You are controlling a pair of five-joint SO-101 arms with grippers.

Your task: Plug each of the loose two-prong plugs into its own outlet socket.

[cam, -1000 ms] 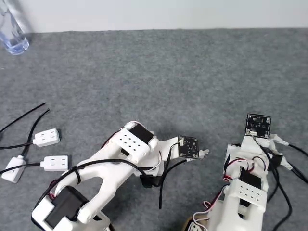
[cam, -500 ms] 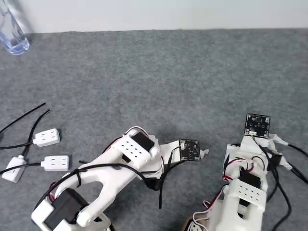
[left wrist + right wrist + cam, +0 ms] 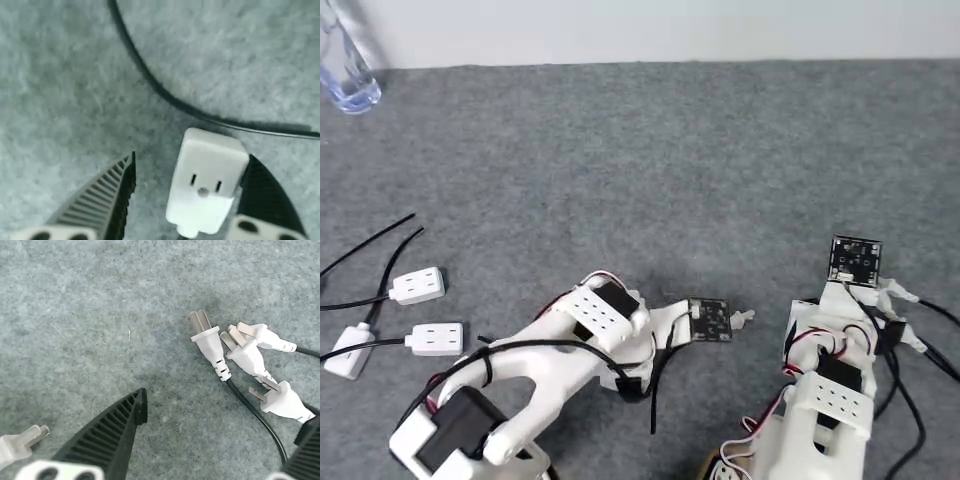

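Over the grey desk [image 3: 720, 150] the left arm [image 3: 570, 350] bends low and forward, left fingers [image 3: 117, 195] spread either side of a white outlet socket [image 3: 207, 185]. The right arm [image 3: 835, 390] sits folded back, right fingers [image 3: 115, 435] apart above clustered loose plugs [image 3: 210, 342].

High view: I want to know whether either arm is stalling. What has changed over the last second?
The left arm drew back toward the near edge of the table. Its wrist camera board slid slightly nearer and its white link sank lower. No grasp or release shows. The right arm and the outlet sockets at the far left stayed put.
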